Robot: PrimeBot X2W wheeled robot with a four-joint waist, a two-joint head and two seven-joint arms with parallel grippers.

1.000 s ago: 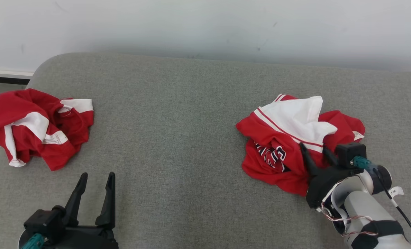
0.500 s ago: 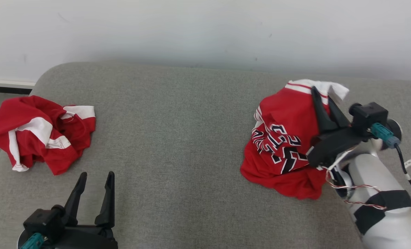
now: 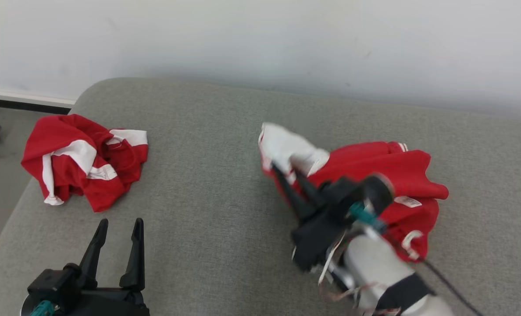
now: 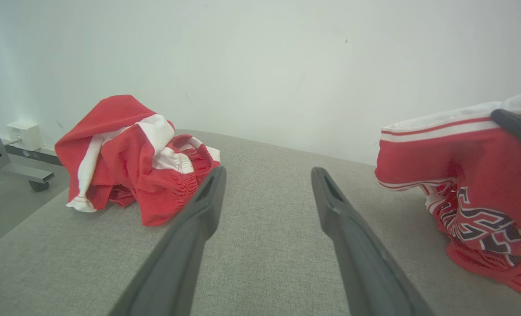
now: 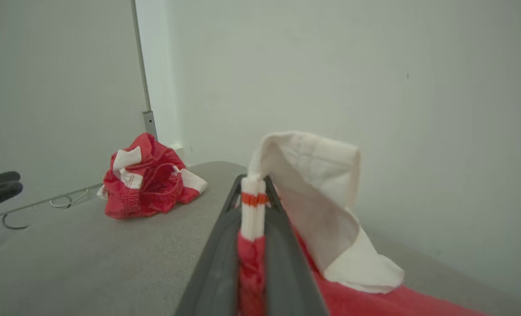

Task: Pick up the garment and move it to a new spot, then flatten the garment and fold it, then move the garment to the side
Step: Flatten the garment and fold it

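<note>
The garment (image 3: 383, 171) is a red and white jersey with dark lettering, bunched on the grey padded surface right of centre. My right gripper (image 3: 284, 173) is shut on its white striped edge, holding that edge raised at the garment's left end while the red bulk trails behind to the right. In the right wrist view the fabric (image 5: 317, 184) is pinched between the right gripper (image 5: 254, 182) fingers and a white flap curls over them. My left gripper (image 3: 120, 224) stands open and empty at the lower left, with the garment (image 4: 462, 175) far to its right.
A second crumpled red and white garment (image 3: 80, 162) lies near the surface's far left corner. The grey surface (image 3: 208, 197) has a rounded left edge, with floor and a wheeled frame leg (image 4: 6, 162) beyond. A pale wall runs along the back.
My right gripper shut on the garment's white edge, lifted it, and has carried it leftward toward the middle, dragging the red bulk. The head camera also shifted. The left gripper moved only slightly.
</note>
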